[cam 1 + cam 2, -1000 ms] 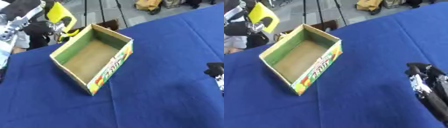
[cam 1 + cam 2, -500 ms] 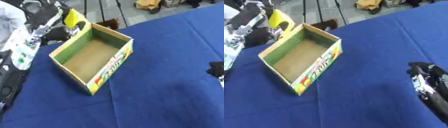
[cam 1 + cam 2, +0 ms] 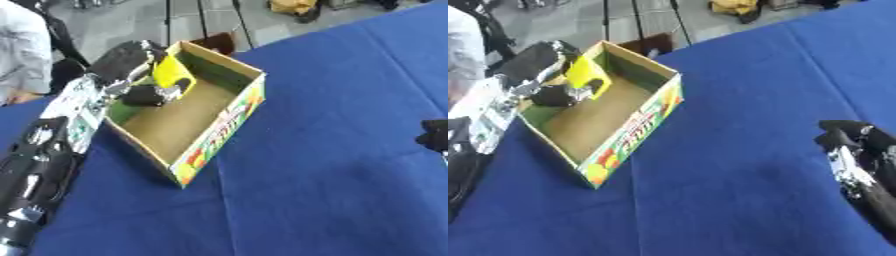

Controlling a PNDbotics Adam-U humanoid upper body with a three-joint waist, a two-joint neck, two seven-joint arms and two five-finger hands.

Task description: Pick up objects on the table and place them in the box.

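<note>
An open cardboard box (image 3: 229, 119) with a fruit print on its side lies on the blue table. My left hand (image 3: 131, 65) comes in from the left and hangs over the box's far left corner, its fingers curled round a yellow object (image 3: 172, 74). The yellow object is inside the box's opening, above the brown floor. My right hand (image 3: 852, 146) shows at the right edge, low over the cloth, well away from the box; whether it is open or shut does not show.
The blue tablecloth (image 3: 332, 165) spreads right of and in front of the box. Beyond the table's far edge is grey floor with dark stands and a yellow-brown item (image 3: 293, 6). A person's pale sleeve (image 3: 19, 47) is at the upper left.
My left arm has swung right and down, carrying the yellow object from beyond the box's far left side to over its inside. The right hand has barely moved.
</note>
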